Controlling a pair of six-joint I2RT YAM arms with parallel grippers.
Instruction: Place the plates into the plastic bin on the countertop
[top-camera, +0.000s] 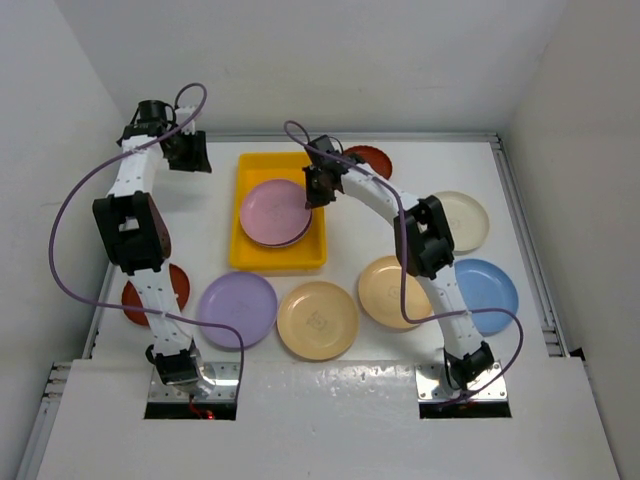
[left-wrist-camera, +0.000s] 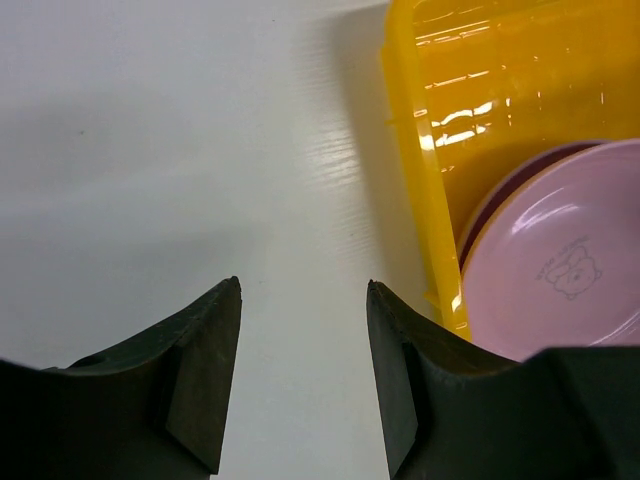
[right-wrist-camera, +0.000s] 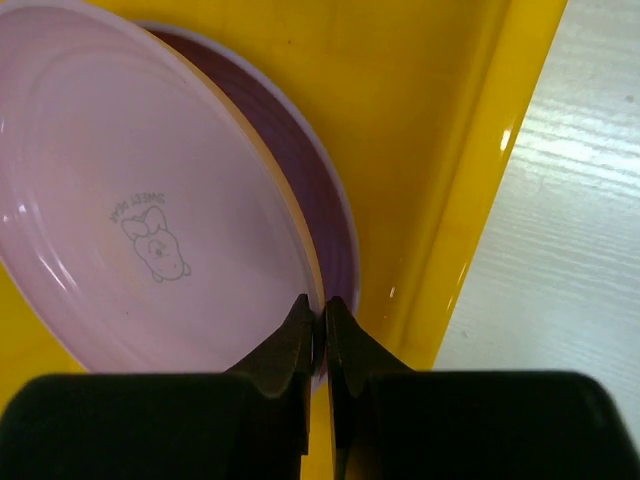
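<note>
In the centre of the top view, the yellow bin (top-camera: 268, 168) lay lengthwise on the white countertop (top-camera: 420, 165), and the pink plate (top-camera: 275, 210) sat in its middle, stacked on a darker plate (right-wrist-camera: 322, 205) whose purple face and pale rim showed only as a crescent on the right. The right gripper (right-wrist-camera: 317, 312) stood at the pink plate's right edge, just inside the bin's right wall, its fingers (right-wrist-camera: 290, 345) clenched on that thin rim so that almost no gap showed between them. In the right wrist view the pink plate filled the upper left of the frame, glossy, round and shallow, with a small cartoon rabbit and tiny lettering printed at its middle. The left gripper (left-wrist-camera: 303, 300) hung over bare countertop just left of the bin's upper left corner, fingers spread apart and grasping nothing. Other plates lay loose on the countertop: a lilac plate (top-camera: 237, 310) and a yellow plate (top-camera: 318, 320) below the bin, a tan plate (top-camera: 385, 290), a blue plate (top-camera: 490, 295) and a cream plate (top-camera: 465, 220) at the right, and a red plate (top-camera: 368, 160) at the bin's upper right corner.
</note>
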